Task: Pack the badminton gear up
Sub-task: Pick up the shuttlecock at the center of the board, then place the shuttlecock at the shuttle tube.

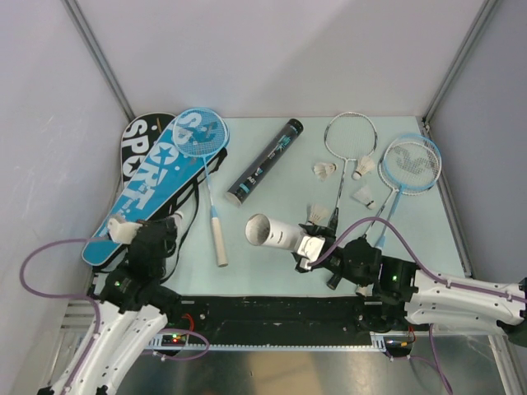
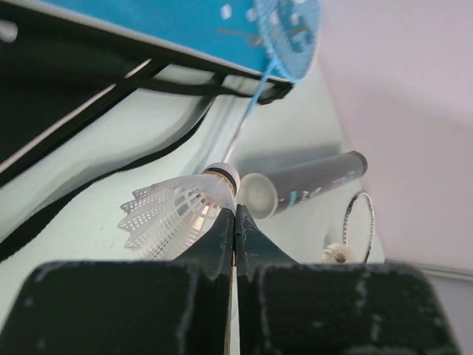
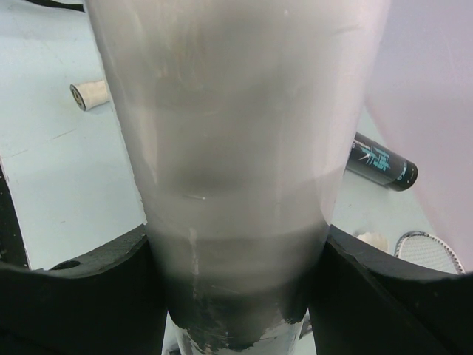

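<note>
— Where the left gripper (image 1: 133, 234) hangs over the near end of the blue cover (image 1: 144, 193), what is entered?
— Item one: jaws clenched tight together. White shuttlecock (image 2: 166, 214) at the fingertips, skirt against one finger. Cannot tell whether any skirt is nipped.
— Right gripper (image 1: 310, 249)?
— Item two: grasping the white tube (image 1: 276, 233) near its right end, a finger on either side. Open mouth points left, over the table (image 1: 272, 276) at front centre.
— Loose stock?
— Black teal-printed tube (image 1: 265, 163), lying diagonally mid-table. Blue racket (image 1: 200, 132), head on the blue cover, handle on the table. Black cover (image 1: 138, 130), under the blue one, far left corner. Silver racket (image 1: 351, 136) and second blue racket (image 1: 412, 163), side by side at far right, shafts running toward the right gripper. Second shuttlecock (image 1: 324, 169) and third shuttlecock (image 1: 364, 168), either side of the silver racket's shaft. Fourth shuttlecock (image 1: 364, 196), between the two shafts. Fifth shuttlecock (image 1: 319, 212), just beyond the white tube.
</note>
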